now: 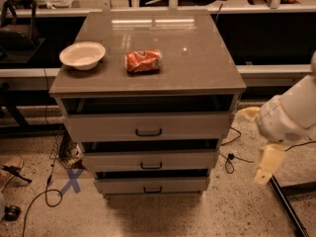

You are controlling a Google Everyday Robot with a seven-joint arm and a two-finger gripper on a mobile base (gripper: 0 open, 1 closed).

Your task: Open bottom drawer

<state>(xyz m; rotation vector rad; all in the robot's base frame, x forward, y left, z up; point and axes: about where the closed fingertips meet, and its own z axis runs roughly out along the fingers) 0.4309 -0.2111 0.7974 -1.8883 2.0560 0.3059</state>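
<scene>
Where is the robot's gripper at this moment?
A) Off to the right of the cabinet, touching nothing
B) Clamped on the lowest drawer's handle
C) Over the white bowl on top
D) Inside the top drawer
A: the gripper hangs in the air to the right of the cabinet, apart from the bottom drawer.

Gripper (pixel 267 168) hangs right of the bottom drawer (pixel 152 184), well apart
</scene>
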